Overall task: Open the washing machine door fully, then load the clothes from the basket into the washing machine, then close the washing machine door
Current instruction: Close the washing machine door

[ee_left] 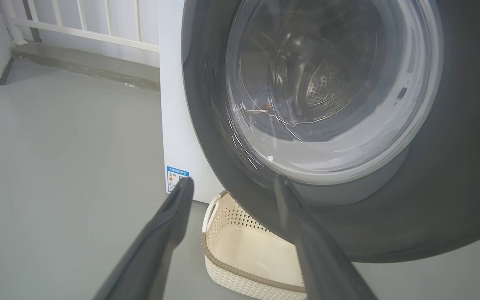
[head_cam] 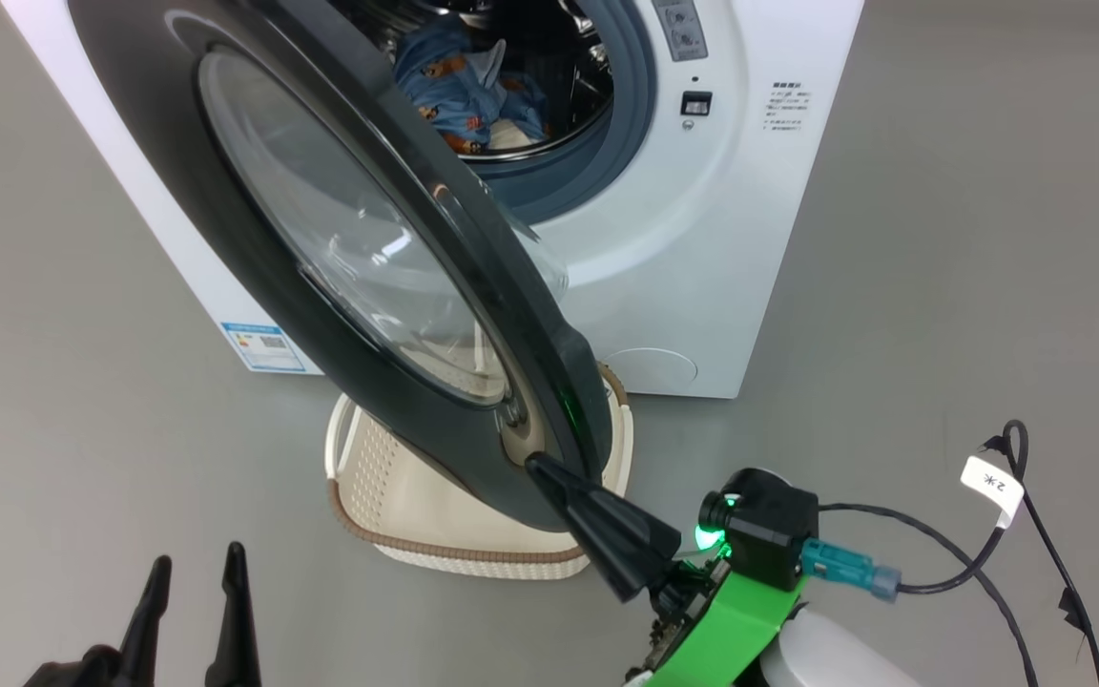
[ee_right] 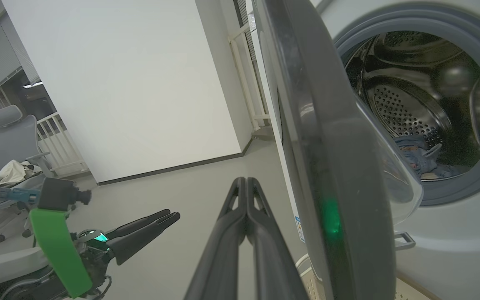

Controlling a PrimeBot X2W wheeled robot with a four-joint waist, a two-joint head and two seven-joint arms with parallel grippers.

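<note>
Nearest, the left hand [head_cam: 196, 571] of two long dark fingers sits at the lower left of the head view, fingers apart, holding nothing, above the plain grey floor [head_cam: 53, 420]. The right hand [head_cam: 540, 469], on a wrist with a bright green bracket [head_cam: 731, 620] and a black camera block [head_cam: 769, 534], has its fingers pressed together with nothing between them. Its tip is at the lower free edge of the large round washing machine door with glossy black rim and clear bulging glass centre [head_cam: 349, 248]; cannot tell if it touches. A black cable with a white tag [head_cam: 993, 487] trails to the right of that wrist.

Next, the small cream-white perforated plastic basket with brown woven rim [head_cam: 454, 555] stands on the floor just in front of the machine, right under the door, its bare cream inside showing. The door stands partway open, swung out over the basket, a green glow reflected on its edge.

Behind it is the big white boxy front-loading washing machine [head_cam: 702, 239], with a blue label sticker [head_cam: 263, 345] low on its front corner and a grey-blue rubber seal [head_cam: 635, 114] around the opening. The light blue clothes with orange-brown prints [head_cam: 464, 91] lie inside the steel perforated drum [ee_right: 402, 112]. Farthest off, the right wrist view has a white wall [ee_right: 131, 83], a white railing [ee_right: 56, 137] and a grey office chair [ee_right: 11, 137].
</note>
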